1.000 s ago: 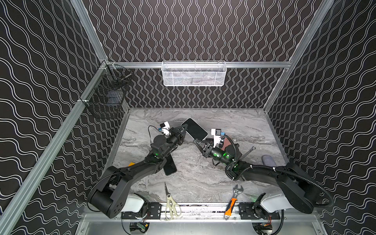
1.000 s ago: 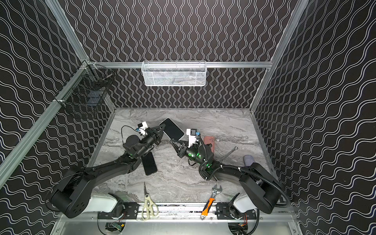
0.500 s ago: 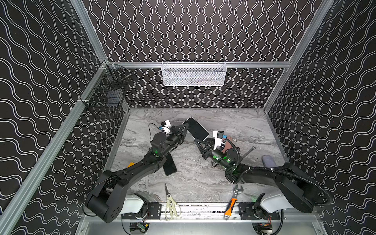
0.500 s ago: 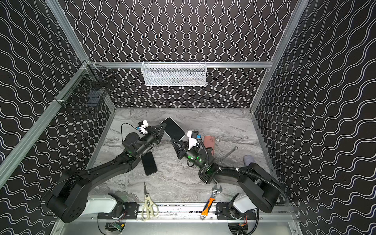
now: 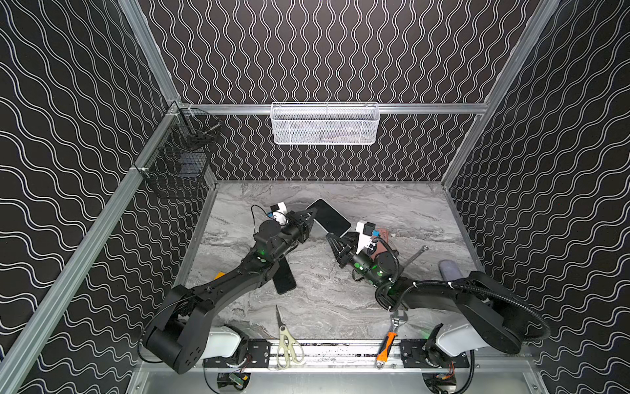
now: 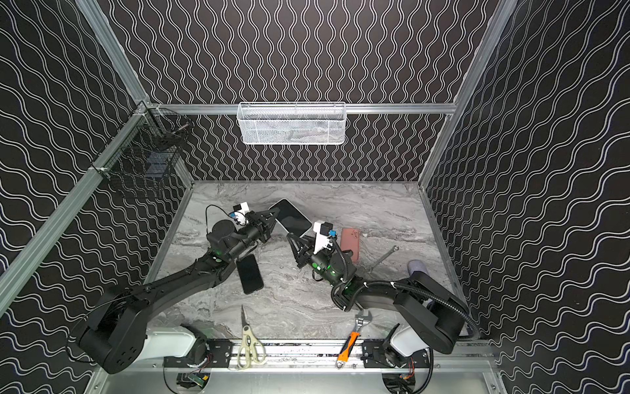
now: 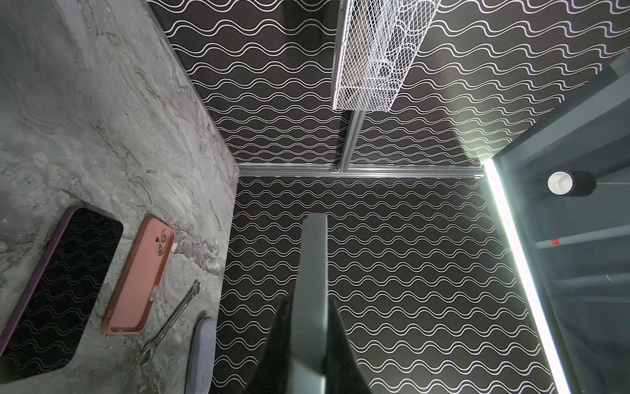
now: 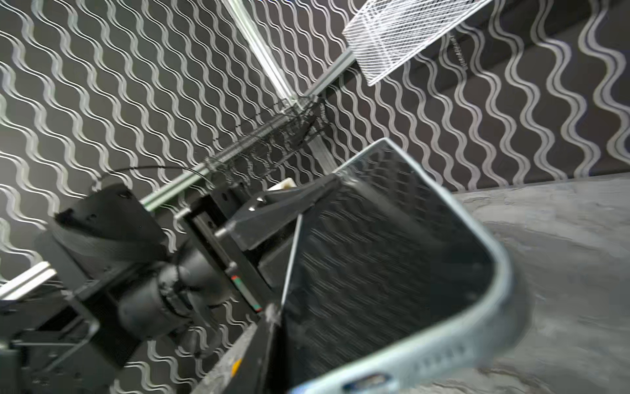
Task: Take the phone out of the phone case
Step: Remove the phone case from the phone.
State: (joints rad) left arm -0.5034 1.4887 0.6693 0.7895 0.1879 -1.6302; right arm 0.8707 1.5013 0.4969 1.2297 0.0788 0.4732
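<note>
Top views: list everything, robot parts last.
cased phone: one, black screen, light-blue case, held up, centre
dark phone: one, black, flat, left of centre
pink phone: one, pink, right of centre
spanner: one, silver, right side
cylinder: one, grey, right edge
scissors: one, cream handles, front edge
adjustable wrench: one, orange handle, front edge
mesh basket: one, white, back wall
wire basket: one, black, left wall
left pincer: one, black, shut on cased phone
right pincer: one, black, beside that phone

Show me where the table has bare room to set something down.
Bare: the back strip of the table behind the held phone; the front middle between dark phone, scissors and right arm. Crowded at right: pink case, spanner, grey roll.
</note>
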